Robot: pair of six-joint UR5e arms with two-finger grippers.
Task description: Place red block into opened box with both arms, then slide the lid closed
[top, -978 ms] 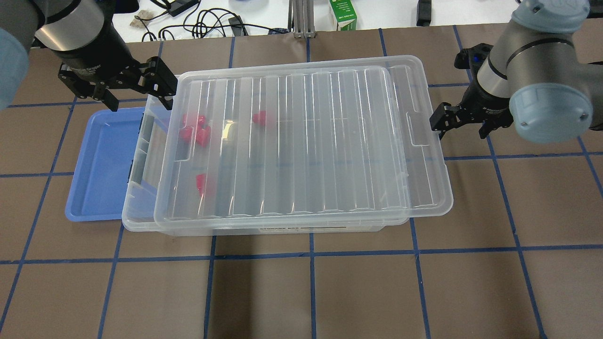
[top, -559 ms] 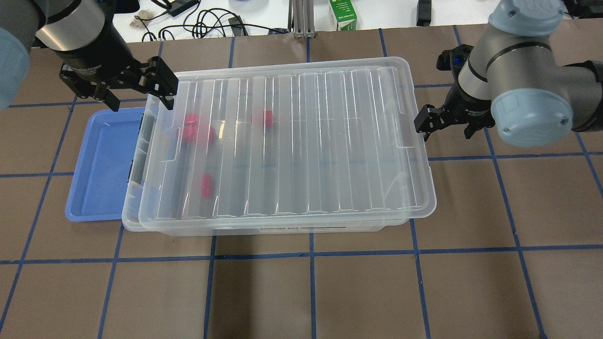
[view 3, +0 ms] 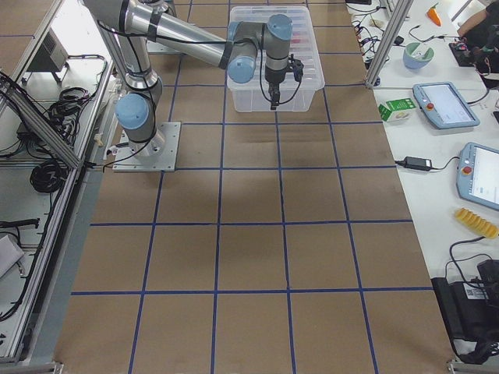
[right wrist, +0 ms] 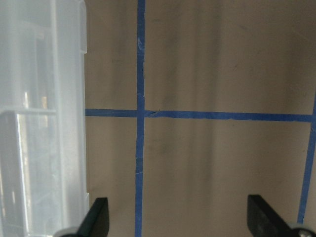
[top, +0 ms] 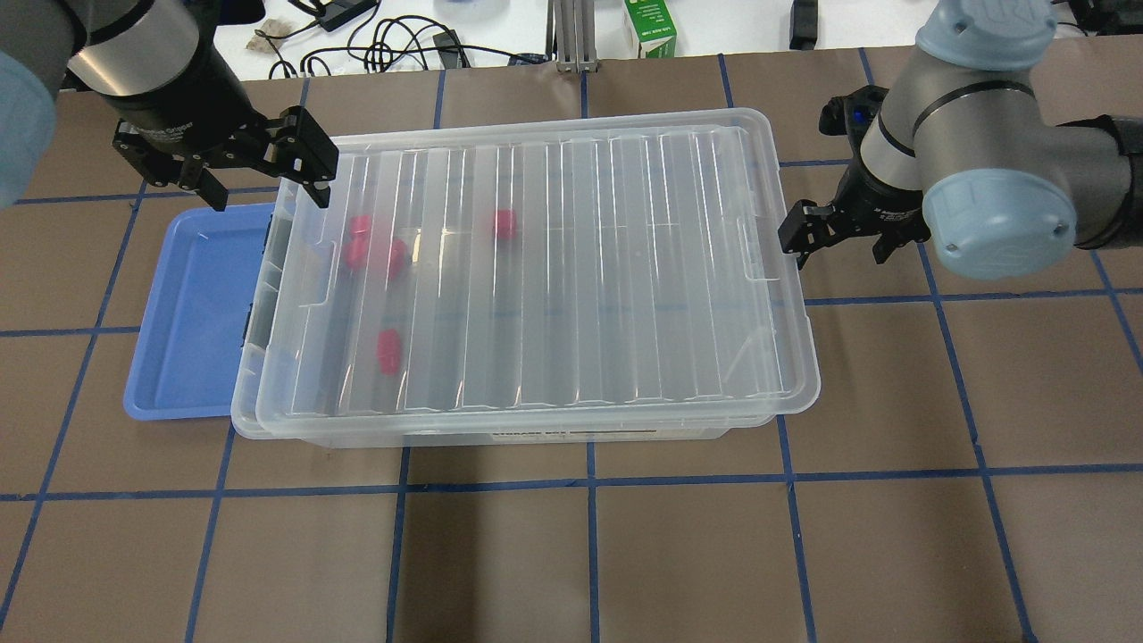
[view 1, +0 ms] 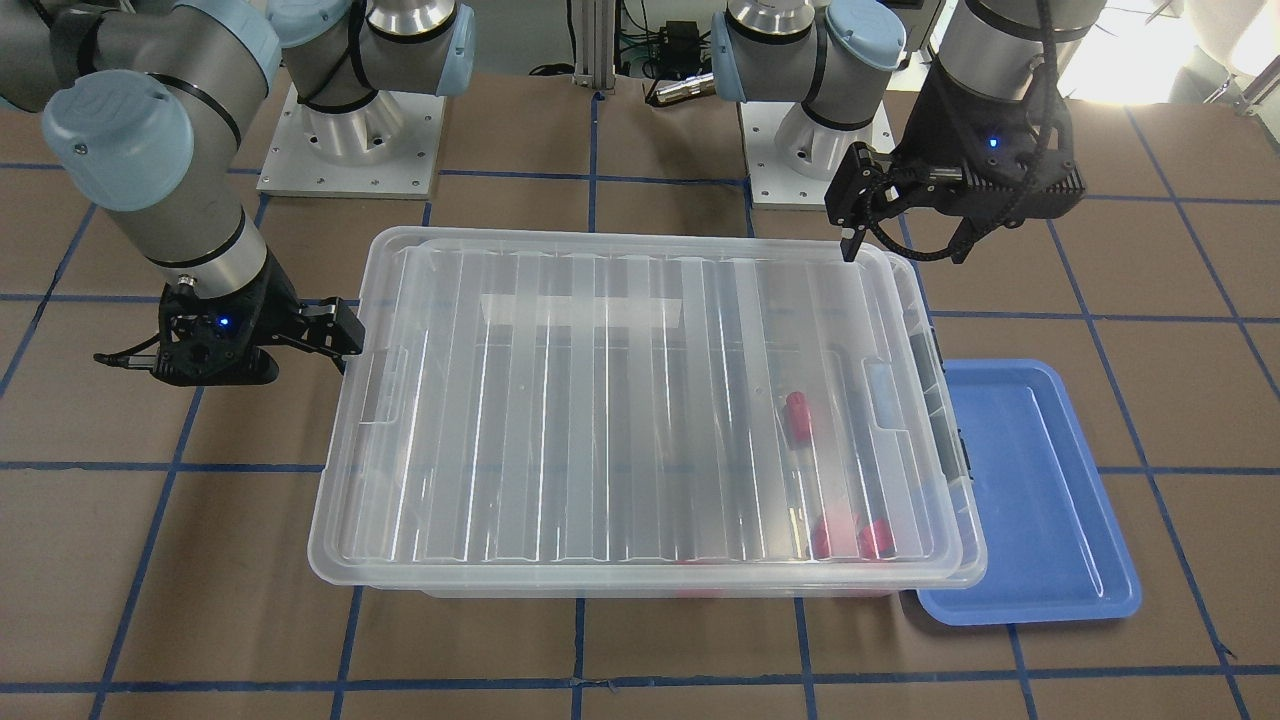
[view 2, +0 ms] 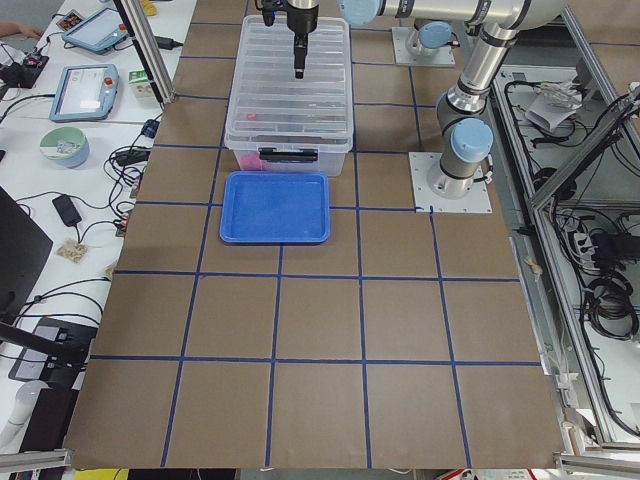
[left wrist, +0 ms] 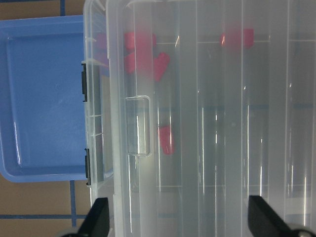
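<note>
Black jaws on both arms stand wide apart and hold nothing. The right gripper (top: 838,241) has one finger at the right short end of the lid (top: 580,268); contact is probable but not confirmed. The left gripper (top: 262,179) is over the far left corner of the box (top: 243,393); it does not touch. The red blocks (top: 504,223) lie inside the box, toward its left end, under the lid. A narrow strip of the box's left rim is uncovered, and the lid overhangs on the right. A blue tray (top: 192,304) lies just left of the box.

Assessment: placing is done and lid closure is nearly complete. The next move calls for a short, level push leftward on the lid's right end until the rims align.
</note>
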